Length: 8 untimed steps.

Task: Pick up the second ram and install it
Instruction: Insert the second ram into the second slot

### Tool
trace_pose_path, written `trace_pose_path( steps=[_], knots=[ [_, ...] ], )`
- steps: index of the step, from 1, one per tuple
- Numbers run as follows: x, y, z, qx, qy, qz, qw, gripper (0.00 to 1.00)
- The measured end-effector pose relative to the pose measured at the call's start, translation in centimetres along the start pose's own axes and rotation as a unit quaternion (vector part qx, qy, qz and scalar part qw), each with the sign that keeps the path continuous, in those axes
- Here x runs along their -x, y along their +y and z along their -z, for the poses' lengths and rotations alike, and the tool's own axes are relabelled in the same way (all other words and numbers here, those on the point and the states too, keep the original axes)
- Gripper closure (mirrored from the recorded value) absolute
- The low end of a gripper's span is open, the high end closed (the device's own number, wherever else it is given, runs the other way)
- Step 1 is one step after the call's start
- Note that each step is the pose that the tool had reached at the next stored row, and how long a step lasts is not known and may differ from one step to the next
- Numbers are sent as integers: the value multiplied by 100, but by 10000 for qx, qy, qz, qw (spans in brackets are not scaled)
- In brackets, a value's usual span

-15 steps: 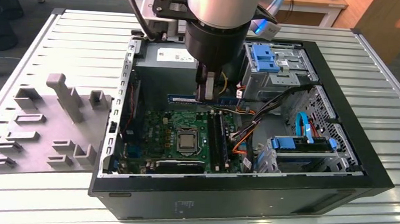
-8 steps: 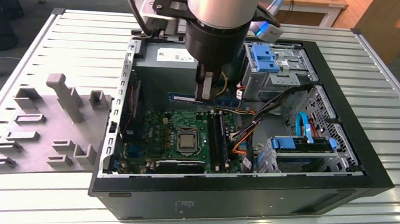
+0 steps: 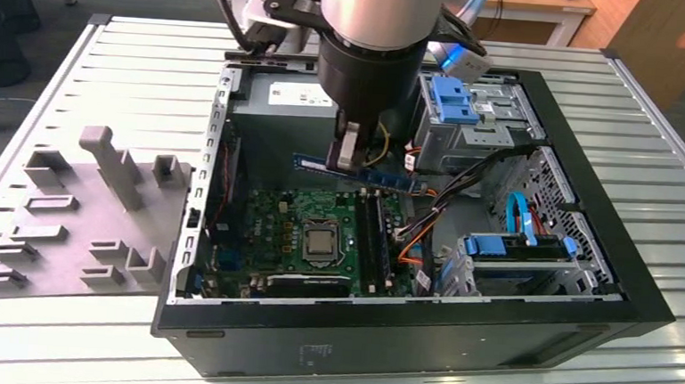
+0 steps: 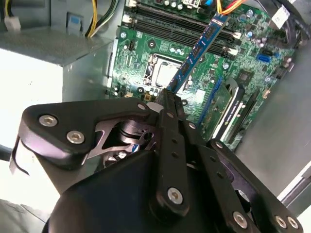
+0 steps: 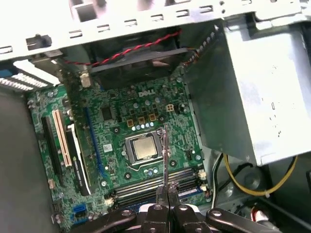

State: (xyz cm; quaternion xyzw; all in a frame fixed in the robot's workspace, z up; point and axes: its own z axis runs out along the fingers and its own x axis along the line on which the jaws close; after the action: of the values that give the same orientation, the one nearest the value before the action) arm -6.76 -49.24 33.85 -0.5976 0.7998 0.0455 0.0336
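My gripper (image 3: 347, 155) is shut on the second ram (image 3: 368, 173), a thin blue stick held level over the open computer case. It hangs a little above the motherboard (image 3: 280, 228), over the far end of the black memory slots (image 3: 370, 238). In the second wrist view the ram (image 4: 199, 48) runs out from the gripper (image 4: 168, 98) toward the slots (image 4: 180, 24), at an angle to them. In the first wrist view the ram (image 5: 165, 155) shows edge-on from the gripper (image 5: 166, 193), over the processor socket (image 5: 144, 148) and the slots (image 5: 155, 187).
The grey power supply box (image 3: 282, 108) stands just behind the arm. Drive cages with blue latches (image 3: 455, 99) and blue and orange cables (image 3: 519, 216) fill the case at the exterior view's right. A grey moulded fixture (image 3: 80, 212) lies on the slatted table (image 3: 633, 112) at the left.
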Motion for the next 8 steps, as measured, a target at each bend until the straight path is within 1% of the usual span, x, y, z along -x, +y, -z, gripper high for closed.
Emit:
trace_pose_path(
  steps=[2, 4, 6, 8],
  knots=[
    [0, 0, -1, -20, -6, -181, 9998, 88],
    [0, 0, -3, -39, -12, -360, 9993, 88],
    [0, 0, -4, -59, -18, -538, 9985, 88],
    [-1, 0, -6, -79, -23, -722, 9974, 88]
  ],
)
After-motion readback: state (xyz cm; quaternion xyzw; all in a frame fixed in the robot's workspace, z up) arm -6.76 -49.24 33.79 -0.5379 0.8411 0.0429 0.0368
